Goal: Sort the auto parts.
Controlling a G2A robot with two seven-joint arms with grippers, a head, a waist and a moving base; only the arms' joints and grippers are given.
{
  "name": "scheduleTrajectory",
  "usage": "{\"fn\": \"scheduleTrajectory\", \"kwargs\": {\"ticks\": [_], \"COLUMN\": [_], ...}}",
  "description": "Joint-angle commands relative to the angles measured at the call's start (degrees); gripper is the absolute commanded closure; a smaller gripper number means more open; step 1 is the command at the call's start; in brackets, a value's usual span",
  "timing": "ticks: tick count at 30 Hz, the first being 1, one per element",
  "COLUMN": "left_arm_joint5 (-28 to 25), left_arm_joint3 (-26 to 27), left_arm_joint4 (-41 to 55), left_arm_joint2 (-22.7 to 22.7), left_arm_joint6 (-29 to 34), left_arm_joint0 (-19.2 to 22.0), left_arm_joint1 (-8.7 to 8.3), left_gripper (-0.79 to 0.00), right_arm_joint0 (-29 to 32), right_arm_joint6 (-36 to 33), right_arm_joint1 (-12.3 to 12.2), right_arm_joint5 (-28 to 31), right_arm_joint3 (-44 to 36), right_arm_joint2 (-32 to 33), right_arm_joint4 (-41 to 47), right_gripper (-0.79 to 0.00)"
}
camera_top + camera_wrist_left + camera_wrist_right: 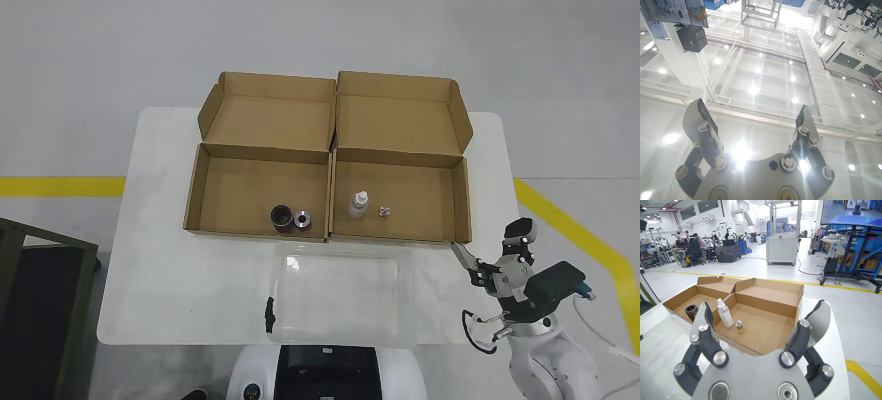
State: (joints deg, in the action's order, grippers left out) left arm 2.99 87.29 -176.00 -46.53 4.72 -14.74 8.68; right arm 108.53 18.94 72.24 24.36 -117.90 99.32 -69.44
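The white bench [160, 280] has rounded corners and a smooth, glossy top. Two open cardboard boxes stand side by side on its far half, their inner walls touching: the left box [240, 190] and the right box [420, 195], each with its lid folded back flat toward the far edge. Nearer, at the middle of the near edge, lies a clear plastic tray [345, 300], just apart from the boxes. A small black piece [269, 315] rests against the tray's near left corner.
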Motion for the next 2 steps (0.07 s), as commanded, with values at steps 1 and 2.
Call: {"fn": "scheduleTrajectory", "kwargs": {"ticks": [1, 2], "left_arm_joint5": [0.0, 0.0], "left_arm_joint3": [0.0, 0.0], "left_arm_joint4": [0.0, 0.0], "left_arm_joint2": [0.0, 0.0], "left_arm_joint6": [0.0, 0.0], "left_arm_joint0": [0.0, 0.0], "left_arm_joint1": [0.0, 0.0], "left_gripper": [-0.784, -0.785], "right_arm_joint0": [0.0, 0.0], "right_arm_joint6": [0.0, 0.0], "right_arm_joint1": [0.0, 0.0], "right_arm_joint5": [0.0, 0.0], "right_arm_joint3": [0.0, 0.0], "right_arm_joint2": [0.0, 0.0], "right_arm_joint4": [0.0, 0.0], "right_gripper": [-0.784, -0.784]}}
